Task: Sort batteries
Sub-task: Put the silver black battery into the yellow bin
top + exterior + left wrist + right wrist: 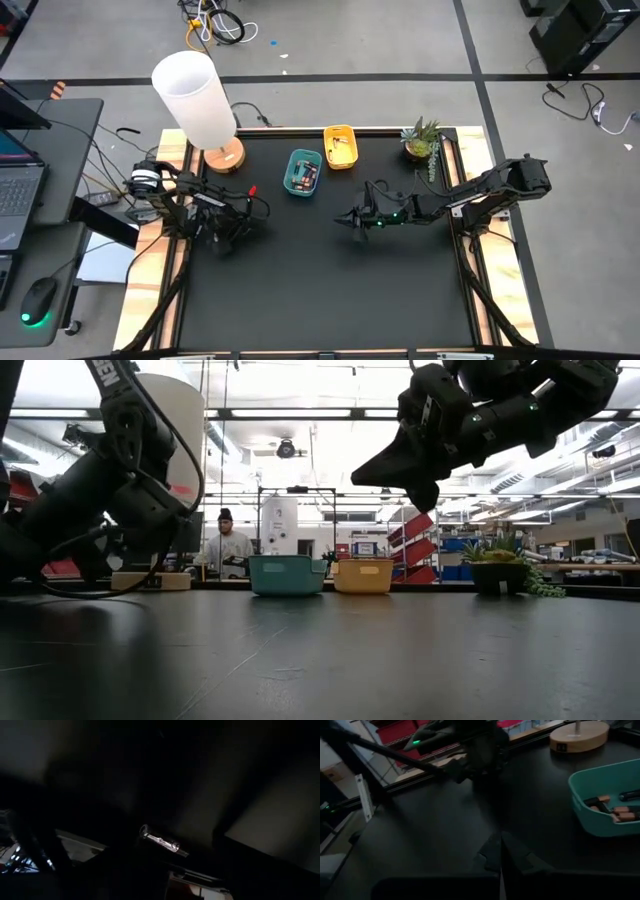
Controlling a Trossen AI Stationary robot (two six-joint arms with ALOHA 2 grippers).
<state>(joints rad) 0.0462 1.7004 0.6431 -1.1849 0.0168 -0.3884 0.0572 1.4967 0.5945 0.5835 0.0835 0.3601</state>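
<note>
No loose cells: none are seen on the bare table [320, 290].
Right gripper [501, 851]: raised mid-table, fingers pressed together, nothing held.
Left gripper [236, 232]: parked at the left edge; finger state cannot be told.
Batteries [612, 807]: gathered in the teal bin [303, 172], more in the yellow bin [340, 146].
Progress: sorting is judged nearly finished.

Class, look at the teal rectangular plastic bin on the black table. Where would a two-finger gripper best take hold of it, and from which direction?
Grip one long wall of the teal rectangular plastic bin at its rim, coming from straight above. The bin stands upright and open-topped, so its thin rim gives both fingers a face each. Pick the wall away from the yellow rectangular bin, which sits close by, and mind the black, copper-ended batteries inside.
</note>
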